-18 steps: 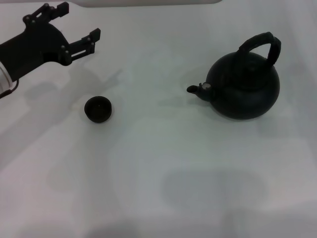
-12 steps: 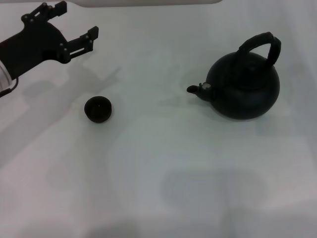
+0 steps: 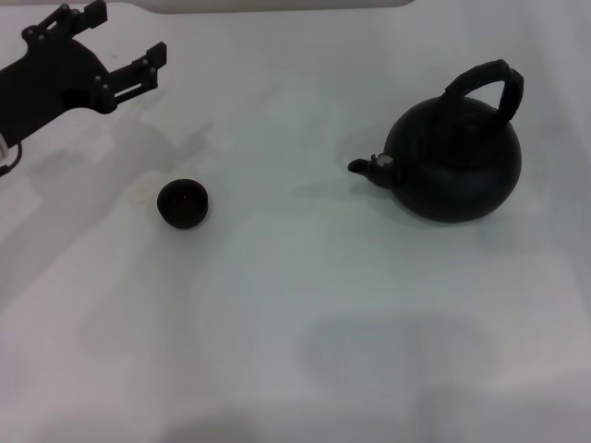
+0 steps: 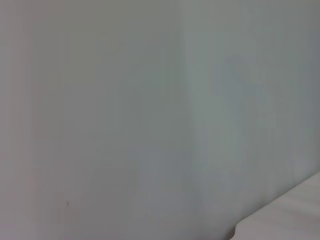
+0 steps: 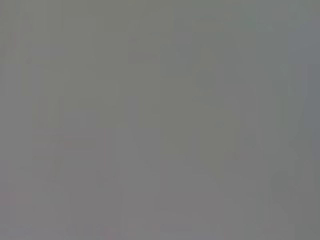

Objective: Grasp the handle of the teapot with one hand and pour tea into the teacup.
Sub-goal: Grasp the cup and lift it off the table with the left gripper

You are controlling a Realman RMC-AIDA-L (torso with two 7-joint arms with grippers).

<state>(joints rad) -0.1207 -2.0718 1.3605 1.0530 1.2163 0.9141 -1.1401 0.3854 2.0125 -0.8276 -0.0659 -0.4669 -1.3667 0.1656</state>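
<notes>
The round matte black teapot (image 3: 454, 161) stands on the white table at the right of the head view, its short spout (image 3: 363, 167) pointing left. Its thick black arched handle (image 3: 485, 83) rises over the top, and nothing grips it. The small black teacup (image 3: 183, 203) sits at the left centre, upright. My left gripper (image 3: 127, 39) hovers at the far upper left, above and behind the cup, open and empty. The right gripper is out of view. Both wrist views show only blank surface.
The white table (image 3: 295, 305) stretches across the whole head view. A pale edge (image 3: 277, 5) runs along the far top. Open table lies between the cup and the teapot.
My left gripper has drawn back toward the upper left, away from the teacup. The teapot and the cup have stayed where they were.
</notes>
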